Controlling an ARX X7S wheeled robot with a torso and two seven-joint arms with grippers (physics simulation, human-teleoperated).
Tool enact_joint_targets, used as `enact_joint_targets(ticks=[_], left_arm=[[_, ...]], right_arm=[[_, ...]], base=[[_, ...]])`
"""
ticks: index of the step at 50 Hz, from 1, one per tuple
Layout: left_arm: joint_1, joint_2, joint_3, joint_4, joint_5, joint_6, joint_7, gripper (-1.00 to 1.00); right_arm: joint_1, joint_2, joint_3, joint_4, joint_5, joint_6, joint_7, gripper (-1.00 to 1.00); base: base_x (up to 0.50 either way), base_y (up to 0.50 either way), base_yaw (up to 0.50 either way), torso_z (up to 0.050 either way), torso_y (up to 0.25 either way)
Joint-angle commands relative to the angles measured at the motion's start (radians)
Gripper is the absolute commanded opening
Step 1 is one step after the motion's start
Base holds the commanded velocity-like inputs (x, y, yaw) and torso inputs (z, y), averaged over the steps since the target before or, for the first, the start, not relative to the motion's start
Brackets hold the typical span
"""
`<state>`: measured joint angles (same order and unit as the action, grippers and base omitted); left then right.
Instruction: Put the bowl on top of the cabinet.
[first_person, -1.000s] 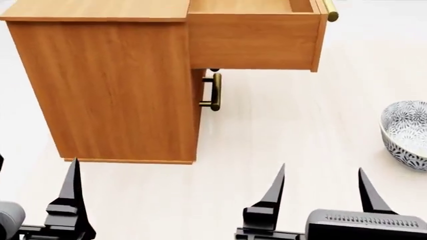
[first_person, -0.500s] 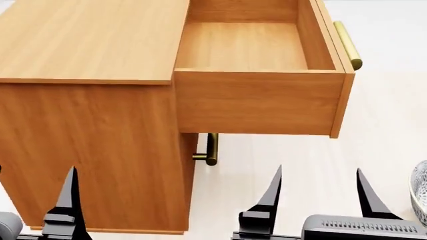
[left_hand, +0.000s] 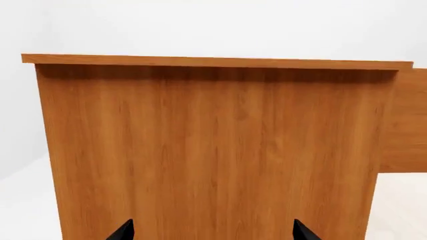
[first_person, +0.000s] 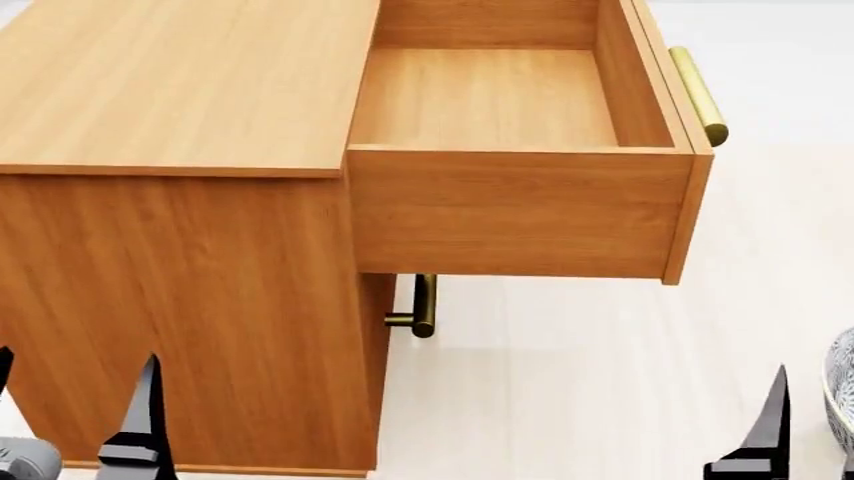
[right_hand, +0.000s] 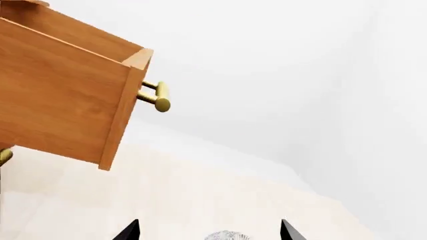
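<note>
The cabinet is orange-brown wood with a flat bare top, and its top drawer is pulled out and holds nothing. Only a sliver of the patterned bowl shows on the floor at the right edge of the head view. In the right wrist view the bowl's rim peeks up between the spread fingers of my right gripper, which is open and holds nothing. My left gripper is open too and faces the cabinet's side panel. Its fingertips show low at the left of the head view.
The open drawer juts out to the right over the pale floor, with its brass bar handle on the far side. A second brass handle sticks out below the drawer. White walls surround the scene.
The head view rose from the cabinet's side and floor to its top and open drawer. My right gripper has since shifted right toward the bowl and lower in view. The left barely moved.
</note>
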<state>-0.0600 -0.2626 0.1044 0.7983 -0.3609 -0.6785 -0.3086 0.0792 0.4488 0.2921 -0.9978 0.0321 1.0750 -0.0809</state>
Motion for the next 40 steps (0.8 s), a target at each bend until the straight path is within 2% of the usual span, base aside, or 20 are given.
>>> enact_joint_targets(ticks=[1, 4, 10, 17, 26, 31, 40], left_arm=[[0.008, -0.004, 0.019, -0.039, 0.011, 0.027, 0.005, 1.00], [0.005, -0.006, 0.022, -0.041, 0.011, 0.028, 0.005, 1.00], [0.004, -0.009, 0.025, -0.042, 0.012, 0.028, 0.001, 1.00], [0.002, -0.014, 0.033, -0.039, 0.013, 0.024, -0.003, 1.00], [0.004, -0.021, 0.034, -0.042, 0.015, 0.026, -0.009, 1.00], [0.008, -0.020, 0.044, -0.052, 0.022, 0.035, -0.012, 1.00], [0.025, -0.028, 0.045, -0.038, 0.020, 0.037, -0.017, 1.00]], right_arm=[[0.073, 0.133, 0.279, -0.049, -0.283, 0.190, -0.501, 1.00], [0.160, 0.101, 0.205, -0.049, -0.583, 0.221, -0.735, 1.00], [0.204, 0.168, 0.184, -0.027, -0.661, 0.289, -0.807, 1.00], [0.225, 0.207, 0.215, 0.057, -0.648, 0.281, -0.826, 1.00], [0.179, 0.095, 0.320, 0.195, -0.592, 0.108, -0.756, 1.00], [0.273, 0.135, 0.190, 0.247, -0.628, 0.196, -0.730, 1.00], [0.350, 0.063, 0.063, 0.436, -0.602, 0.131, -0.639, 1.00]], base=[[0.00, 0.00, 0.00, 0.000, 0.000], [0.00, 0.00, 0.00, 0.000, 0.000], [0.00, 0.00, 0.00, 0.000, 0.000], [0.00, 0.00, 0.00, 0.000, 0.000], [0.00, 0.00, 0.00, 0.000, 0.000], [0.00, 0.00, 0.00, 0.000, 0.000], [0.00, 0.00, 0.00, 0.000, 0.000]])
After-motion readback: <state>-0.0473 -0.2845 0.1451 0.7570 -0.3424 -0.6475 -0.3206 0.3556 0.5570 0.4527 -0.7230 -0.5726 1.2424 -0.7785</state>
